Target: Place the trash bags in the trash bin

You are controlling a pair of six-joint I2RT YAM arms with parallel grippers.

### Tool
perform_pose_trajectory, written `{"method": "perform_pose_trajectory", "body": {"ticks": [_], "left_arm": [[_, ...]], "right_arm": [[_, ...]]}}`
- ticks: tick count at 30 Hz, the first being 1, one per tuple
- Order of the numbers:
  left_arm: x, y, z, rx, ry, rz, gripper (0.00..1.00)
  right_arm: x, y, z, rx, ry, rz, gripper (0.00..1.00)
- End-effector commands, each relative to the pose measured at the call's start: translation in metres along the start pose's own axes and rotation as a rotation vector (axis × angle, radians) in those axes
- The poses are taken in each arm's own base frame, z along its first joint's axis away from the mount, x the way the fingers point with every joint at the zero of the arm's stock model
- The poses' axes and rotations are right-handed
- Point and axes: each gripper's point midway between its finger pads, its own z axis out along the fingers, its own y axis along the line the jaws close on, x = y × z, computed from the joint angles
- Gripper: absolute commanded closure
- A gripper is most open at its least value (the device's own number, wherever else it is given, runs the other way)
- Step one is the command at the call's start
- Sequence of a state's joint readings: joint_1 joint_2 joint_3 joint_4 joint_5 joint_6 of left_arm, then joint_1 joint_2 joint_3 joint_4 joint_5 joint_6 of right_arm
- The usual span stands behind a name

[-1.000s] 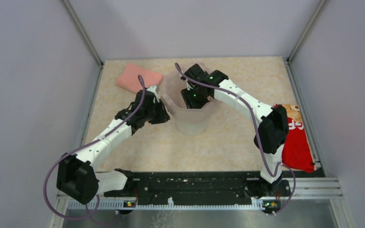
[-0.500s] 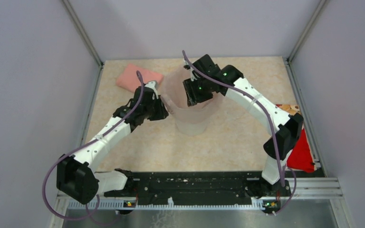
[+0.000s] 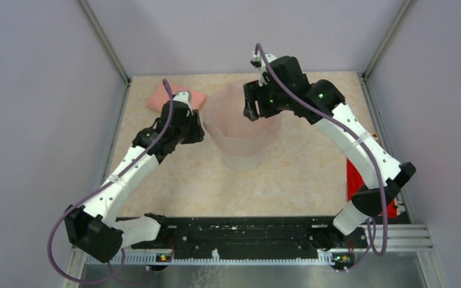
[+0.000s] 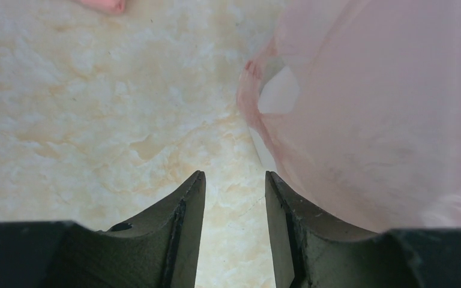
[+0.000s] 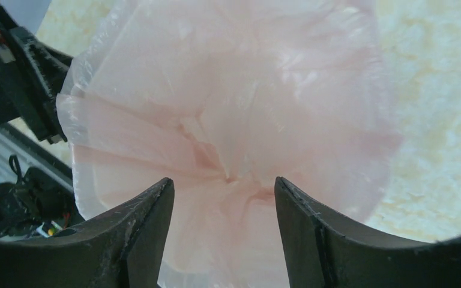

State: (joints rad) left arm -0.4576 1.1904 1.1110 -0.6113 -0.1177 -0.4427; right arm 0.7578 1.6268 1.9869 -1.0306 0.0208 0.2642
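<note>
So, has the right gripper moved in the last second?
Yes: the right gripper lifted out of the trash bin, toward the back wall.

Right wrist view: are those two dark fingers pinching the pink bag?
No, the right gripper is open, its fingers standing wide apart above the spread-out trash bag.

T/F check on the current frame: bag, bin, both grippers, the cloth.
1. The trash bag sits in the trash bin, with film draped over the rim. True.
2. The right gripper is shut on the bag. False: its fingers are apart above the bag and hold nothing.
3. The left gripper is open beside the bin and empty. True.
4. The folded pink cloth lies inside the bin. False: it lies on the table at far left, partly behind the left arm.
5. The red packet lies near the table's right edge. True.
</note>
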Motion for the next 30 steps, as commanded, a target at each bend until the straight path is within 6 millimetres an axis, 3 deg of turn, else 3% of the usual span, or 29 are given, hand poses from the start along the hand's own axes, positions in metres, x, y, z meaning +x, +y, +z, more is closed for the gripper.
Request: {"method": "perform_pose_trajectory", "body": {"ticks": [1, 6, 14, 20, 26, 30], "left_arm": [[-0.044, 0.0, -0.036, -0.019, -0.125, 0.026, 0.51], [-0.075, -0.006, -0.064, -0.005, -0.208, 0.038, 0.48], [-0.107, -0.047, -0.088, 0.176, -0.266, 0.051, 0.39], [-0.103, -0.057, -0.067, 0.22, -0.24, 0.061, 0.38], [-0.085, -0.078, -0.042, 0.343, -0.185, 0.081, 0.38], [-0.074, -0.076, -0.025, 0.337, -0.152, 0.068, 0.38]], "right_arm": [[-0.036, -0.018, -0.053, 0.102, -0.189, 0.008, 0.35], [-0.029, -0.039, -0.066, 0.186, -0.22, 0.013, 0.22], [-0.01, -0.057, -0.037, 0.118, -0.2, 0.113, 0.19], [0.001, -0.056, -0.006, 0.066, -0.159, 0.15, 0.18], [0.013, -0.068, 0.015, 0.083, -0.135, 0.184, 0.19], [0.022, -0.068, 0.024, 0.069, -0.11, 0.195, 0.19]]}}
